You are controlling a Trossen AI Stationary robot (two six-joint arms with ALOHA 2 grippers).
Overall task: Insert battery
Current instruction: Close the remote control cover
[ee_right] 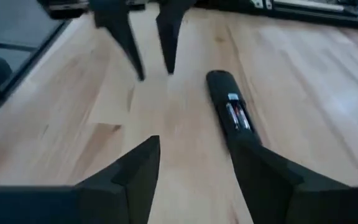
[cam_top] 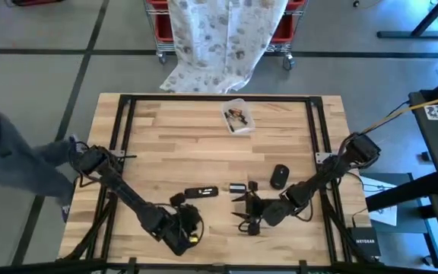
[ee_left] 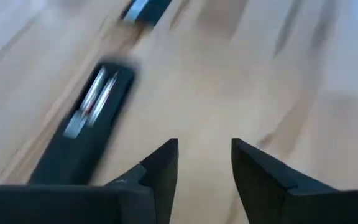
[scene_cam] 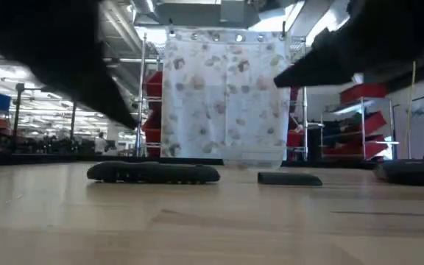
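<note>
Left gripper (ee_left: 204,163), fingers apart and empty, hovers just beside the remote (cam_top: 201,192), whose open battery bay faces up, already holding two batteries; right gripper (ee_right: 194,163), likewise apart, waits beyond the remote's other end

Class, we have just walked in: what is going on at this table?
Two robot arms lean over a wooden table. A black remote lies with its battery bay open, its cover beside it. The left gripper and right gripper hover on either side with fingers open, holding nothing. A small container sits farther back.
</note>
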